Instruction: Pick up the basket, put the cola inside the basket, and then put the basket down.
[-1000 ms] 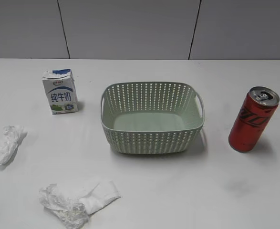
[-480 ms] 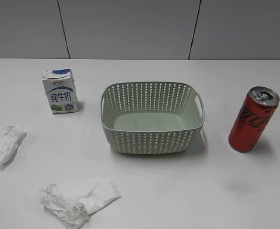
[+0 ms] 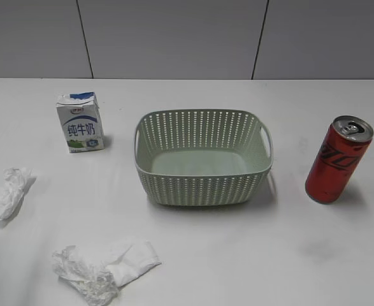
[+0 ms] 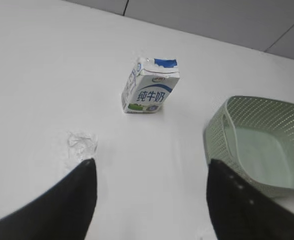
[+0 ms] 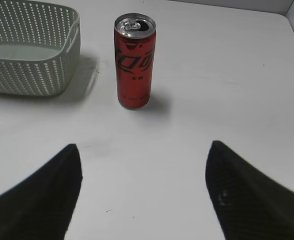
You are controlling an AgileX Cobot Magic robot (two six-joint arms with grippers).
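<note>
The pale sage-green basket [image 3: 203, 156] stands empty on the white table, mid-view; it also shows in the left wrist view [image 4: 259, 145] and the right wrist view [image 5: 31, 47]. The red cola can [image 3: 337, 159] stands upright to the right of the basket, apart from it, and shows in the right wrist view [image 5: 133, 62]. My left gripper [image 4: 149, 162] is open and empty, above the table to the left of the basket. My right gripper [image 5: 142, 150] is open and empty, short of the can. Neither gripper shows in the exterior view.
A white-and-blue milk carton [image 3: 79, 122] stands left of the basket, also in the left wrist view [image 4: 150, 87]. One crumpled white tissue [image 3: 9, 192] lies at the far left, another [image 3: 104, 266] at the front left. A grey wall runs behind the table.
Nothing on the table has visibly moved.
</note>
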